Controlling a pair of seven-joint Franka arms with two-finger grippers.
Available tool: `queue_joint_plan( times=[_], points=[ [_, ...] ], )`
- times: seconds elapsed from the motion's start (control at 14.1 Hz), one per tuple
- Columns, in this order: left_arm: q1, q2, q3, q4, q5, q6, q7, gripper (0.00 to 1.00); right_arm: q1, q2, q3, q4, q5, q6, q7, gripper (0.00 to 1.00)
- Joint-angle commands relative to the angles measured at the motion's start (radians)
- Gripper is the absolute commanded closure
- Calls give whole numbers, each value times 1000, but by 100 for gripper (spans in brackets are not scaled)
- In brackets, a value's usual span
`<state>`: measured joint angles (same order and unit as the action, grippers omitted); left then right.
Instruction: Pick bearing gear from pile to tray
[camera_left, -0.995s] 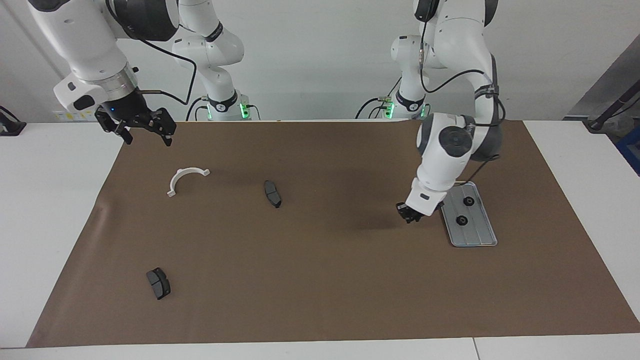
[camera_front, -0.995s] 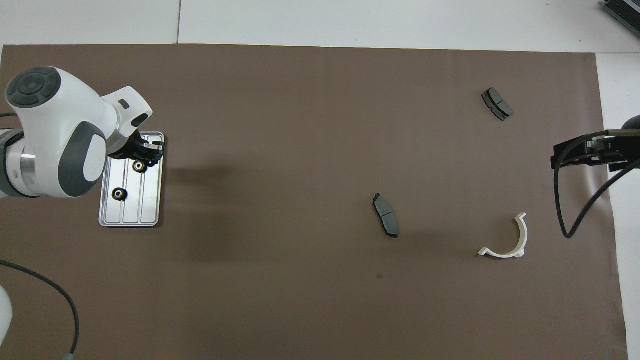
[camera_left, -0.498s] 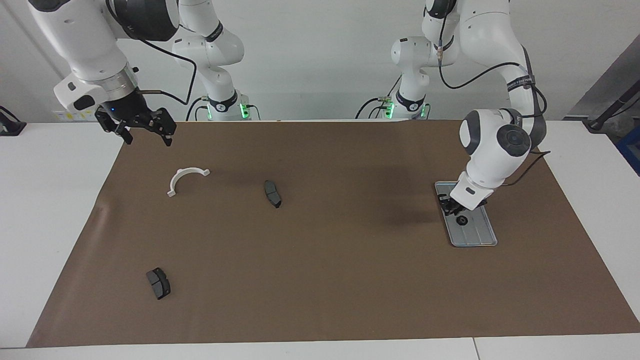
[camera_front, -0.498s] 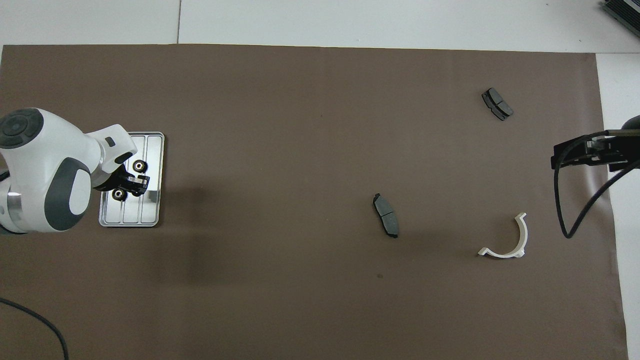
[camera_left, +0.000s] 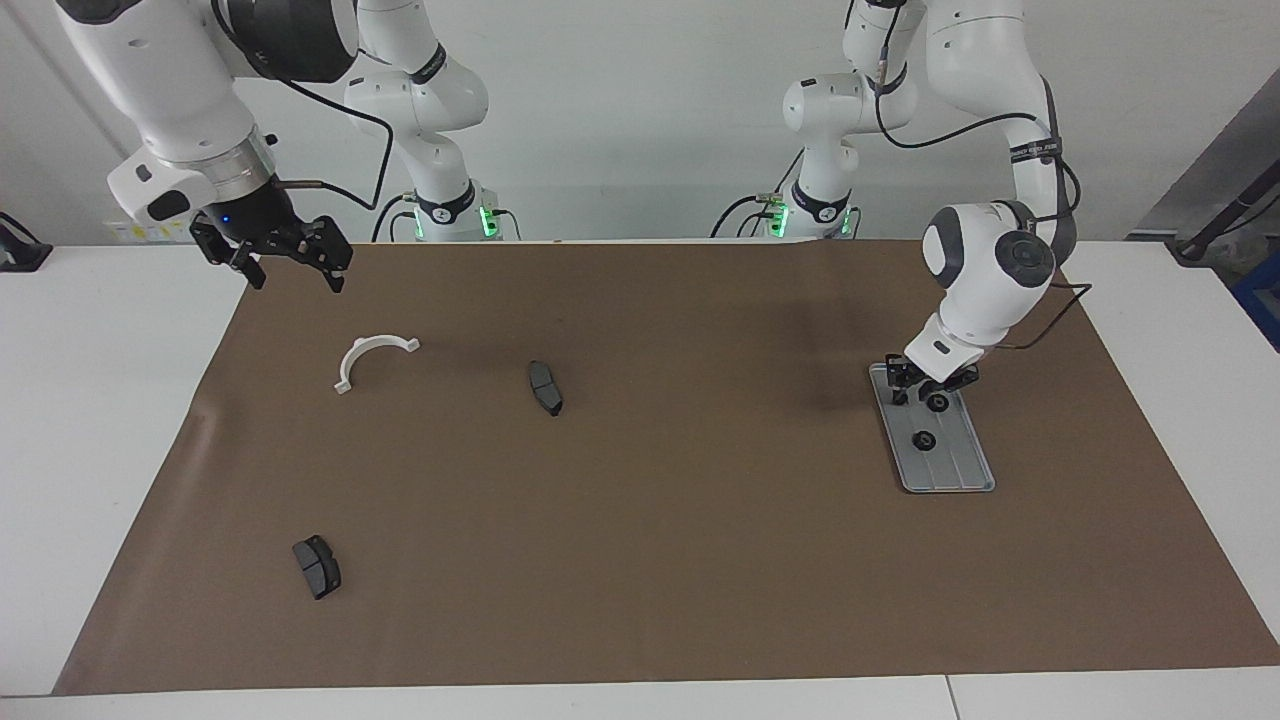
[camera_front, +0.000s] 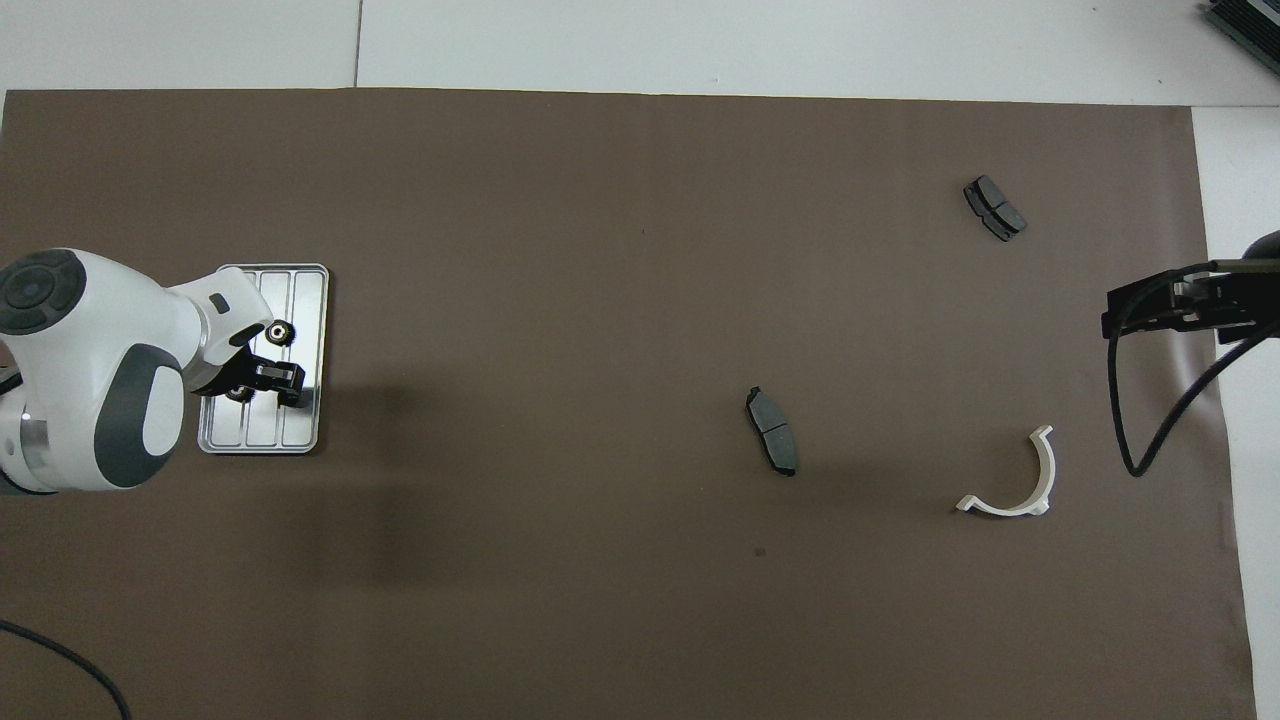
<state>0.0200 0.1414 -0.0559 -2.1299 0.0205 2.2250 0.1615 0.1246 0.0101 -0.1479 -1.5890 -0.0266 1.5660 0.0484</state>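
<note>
No writing can be read. Two black rings (camera_left: 924, 441) are counted on the tray (camera_left: 958, 473); one is partly hidden under the left gripper (camera_left: 921, 393), whose fingers are seen apart. Two grey pads (camera_left: 545, 387) and one white bracket (camera_left: 370, 357) are scattered. The right gripper (camera_left: 293, 274) waits, spread wide.

Plain white wall (camera_left: 640, 110) along the robots' edge of a white table (camera_left: 100, 400) — evenly lit, soft shadows only. Brown mat (camera_left: 640, 560) spread across most of the tabletop, bare white margins at each end. Dark grey panel (camera_left: 1215, 170) leaning at one corner.
</note>
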Motion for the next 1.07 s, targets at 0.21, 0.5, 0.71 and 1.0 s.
queue_joint_plan(
  times=[0.21, 0.5, 0.71, 1.0],
  points=[
    [0, -31, -8, 155, 7, -163, 3, 0, -5, -25, 5, -26, 4, 0, -15, 0],
    [-5, -16, -15, 422, -2, -466, -2, 0, -5, -25, 5, -26, 4, 0, -16, 0],
    [-5, -23, -16, 592, -40, -658, -43, 0, -5, -25, 4, -26, 4, 0, -16, 0],
    [-3, -25, -10, 728, -28, -846, -43, 0, -5, -25, 4, -26, 4, 0, -16, 0]
  ],
)
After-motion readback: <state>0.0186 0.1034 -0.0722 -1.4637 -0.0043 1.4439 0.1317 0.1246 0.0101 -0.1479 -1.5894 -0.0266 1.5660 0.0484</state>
